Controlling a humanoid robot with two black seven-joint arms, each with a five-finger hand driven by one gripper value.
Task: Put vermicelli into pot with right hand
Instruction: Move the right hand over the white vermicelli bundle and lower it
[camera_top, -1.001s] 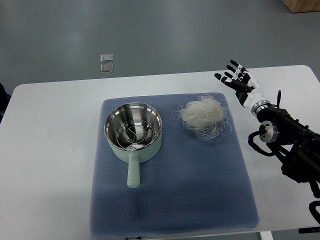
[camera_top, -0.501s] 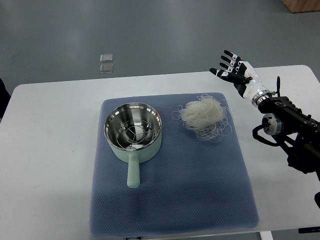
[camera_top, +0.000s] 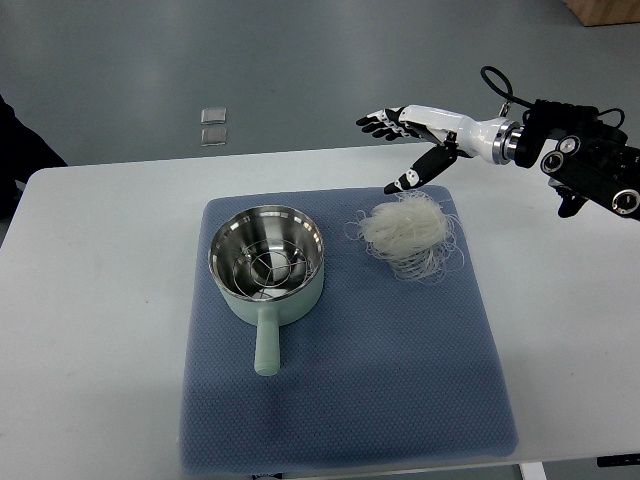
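Noodles (camera_top: 404, 232): loose whitish nest of thin vermicelli on the blue mat (camera_top: 345, 400), right of the pot (camera_top: 266, 265) and clearly apart from it. Stray loops fan out round the nest's edges, esp. lower right.

Right hand (camera_top: 412, 135) hangs above the far edge of the mat, just beyond the nest, not touching it. Fingers (camera_top: 380, 121) spread wide, thumb pointing down toward the noodles, holding nothing. Left arm not in view.

Handling, as I'd judge it: v. light, springy, prob. brittle if dry, so strands can snap or shed w/ a hard squeeze. No firm edge or handle to pinch; a grab at the outer loops would likely pull only a few threads. Best bet is the dense middle of the nest, fingers closing from both sides and a bit under, gentle pressure.

Pot is open-topped, steel inside w/ a wire rack at the bottom, pale green outside, handle toward the near edge. Nothing in it yet.
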